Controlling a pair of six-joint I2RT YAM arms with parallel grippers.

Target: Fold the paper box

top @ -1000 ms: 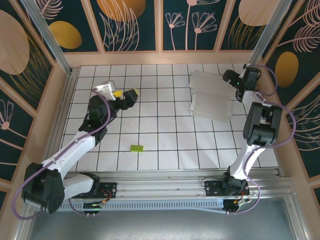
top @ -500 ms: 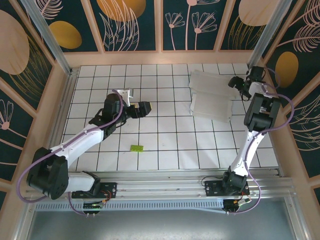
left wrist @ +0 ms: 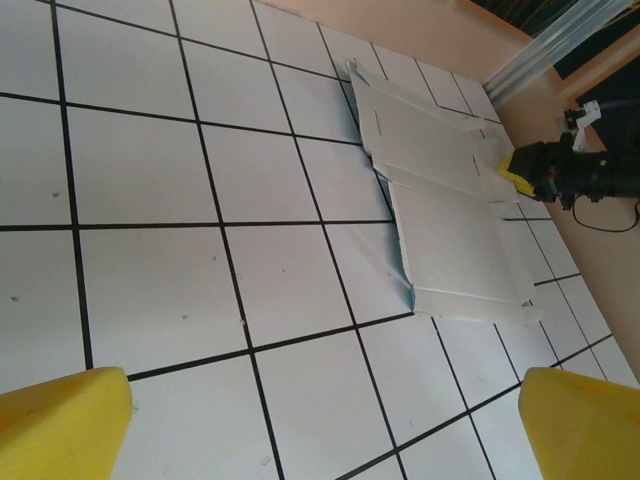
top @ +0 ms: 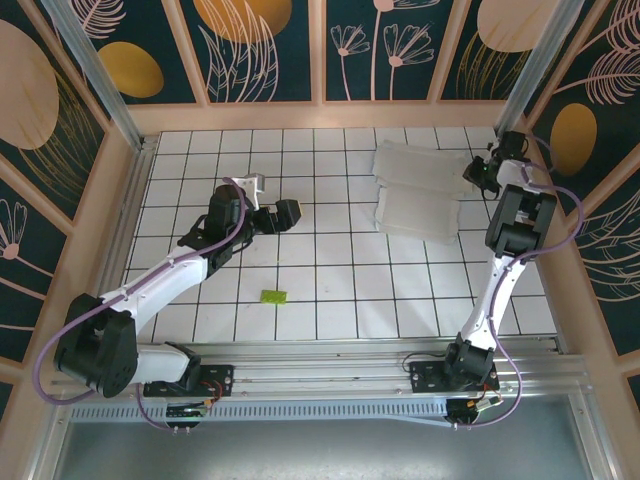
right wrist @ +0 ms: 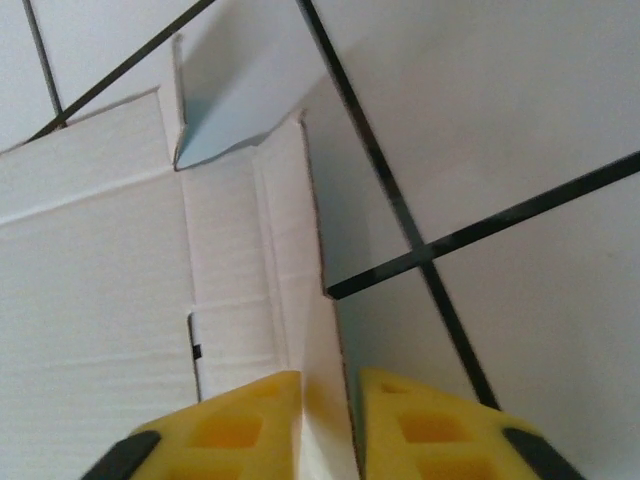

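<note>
Where the yellow pads (right wrist: 240, 425) of the right gripper (right wrist: 328, 432) sit nearly together, a thin white flap edge of the paper box (right wrist: 90, 260) is pinched between them. That is a narrow grip on card. In the right wrist view the flap runs from the pads toward 12 o'clock. Creased white panels spread out to 9 and 10 o'clock. A notch near 11 o'clock shows a grey-teal underside. Black grout lines of the tiled table (right wrist: 520, 120) cross at 3 o'clock of the flap.

The left gripper (left wrist: 320, 435) has its fingertips (left wrist: 60, 420) wide apart, with nothing between them and bare tile below. In the left wrist view the paper box (left wrist: 440, 210) lies ahead toward 1 o'clock. It is flat and white side up, with a thin teal line along its 9 o'clock edge. The right gripper (left wrist: 522, 176) meets the box's 3 o'clock edge, close to the peach wall (left wrist: 430, 40).

In the top view the paper box (top: 415, 195) sits at 2 o'clock of table centre, unfolded, white face up. The right gripper (top: 478, 172) is at the box's 2 o'clock edge. The left gripper (top: 283, 214) is at about 10 o'clock of centre and points toward 3 o'clock, well apart from the box. A small yellow-green scrap (top: 274, 296) lies on a tile at 7 o'clock of centre, apart from both grippers.
</note>
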